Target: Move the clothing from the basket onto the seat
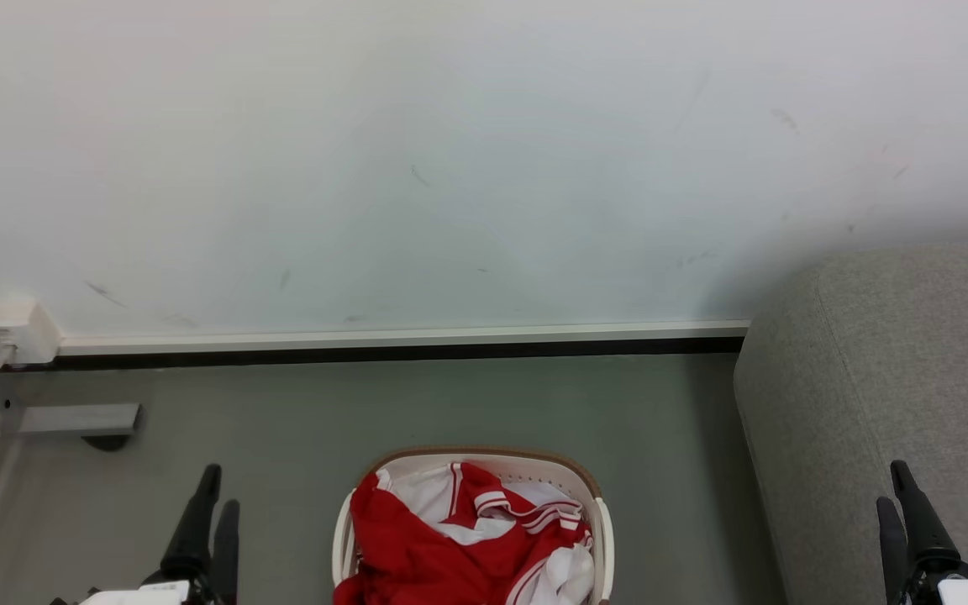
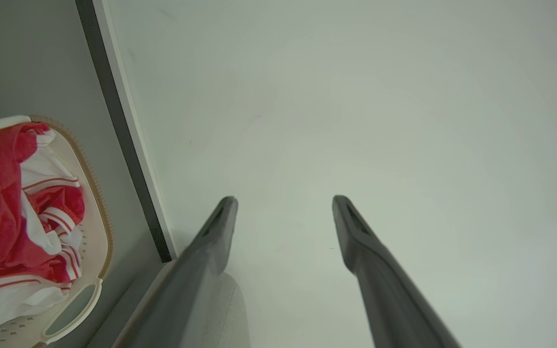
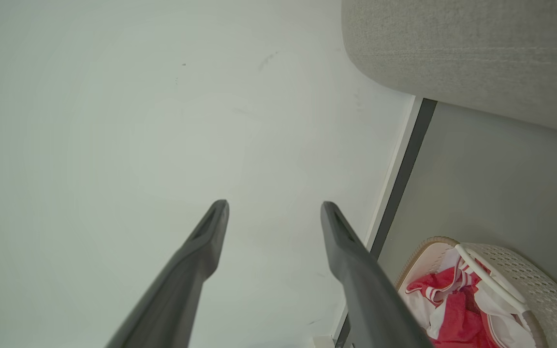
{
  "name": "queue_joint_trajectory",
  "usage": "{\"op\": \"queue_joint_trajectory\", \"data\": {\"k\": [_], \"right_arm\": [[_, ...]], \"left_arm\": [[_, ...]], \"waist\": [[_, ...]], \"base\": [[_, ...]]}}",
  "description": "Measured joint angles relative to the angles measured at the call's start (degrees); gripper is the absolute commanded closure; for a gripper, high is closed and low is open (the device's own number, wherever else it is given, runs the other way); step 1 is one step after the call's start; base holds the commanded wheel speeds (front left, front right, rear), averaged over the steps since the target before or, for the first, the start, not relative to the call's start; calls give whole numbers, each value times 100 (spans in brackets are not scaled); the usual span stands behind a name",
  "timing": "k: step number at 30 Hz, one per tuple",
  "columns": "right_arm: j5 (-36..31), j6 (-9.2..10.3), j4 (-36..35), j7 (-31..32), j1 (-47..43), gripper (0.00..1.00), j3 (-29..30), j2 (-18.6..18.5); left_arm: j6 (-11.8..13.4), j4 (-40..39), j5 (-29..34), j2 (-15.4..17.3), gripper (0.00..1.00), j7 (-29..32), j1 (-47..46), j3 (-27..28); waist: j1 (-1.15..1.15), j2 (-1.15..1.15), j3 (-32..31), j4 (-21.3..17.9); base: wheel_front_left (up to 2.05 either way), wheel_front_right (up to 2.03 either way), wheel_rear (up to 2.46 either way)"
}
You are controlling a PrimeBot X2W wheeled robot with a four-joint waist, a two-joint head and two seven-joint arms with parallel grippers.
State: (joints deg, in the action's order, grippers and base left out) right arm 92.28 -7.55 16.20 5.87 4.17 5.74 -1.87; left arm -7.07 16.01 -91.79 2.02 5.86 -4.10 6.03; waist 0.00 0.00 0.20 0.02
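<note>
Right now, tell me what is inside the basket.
Inside the basket lies the clothing: crumpled red fabric with white stripe trim and white cloth parts. It covers most of the basket's bottom, so anything beneath the heap cannot be seen.

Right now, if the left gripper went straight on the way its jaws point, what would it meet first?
Probably the white wall: the left gripper aims at it with open jaws and nothing between. The basket lies off to one side. Distance is unclear.
</note>
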Motion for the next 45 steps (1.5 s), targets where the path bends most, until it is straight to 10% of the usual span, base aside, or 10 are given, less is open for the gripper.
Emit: {"op": "queue_joint_trajectory", "data": {"k": [45], "right_arm": [[-5126, 0, -442, -1049, 41, 0, -881, -23]], "left_arm": [[512, -656, 4337, 21, 0, -1051, 202, -470]], "waist": [[0, 0, 29, 74]], "base": [[0, 0, 0]]}}
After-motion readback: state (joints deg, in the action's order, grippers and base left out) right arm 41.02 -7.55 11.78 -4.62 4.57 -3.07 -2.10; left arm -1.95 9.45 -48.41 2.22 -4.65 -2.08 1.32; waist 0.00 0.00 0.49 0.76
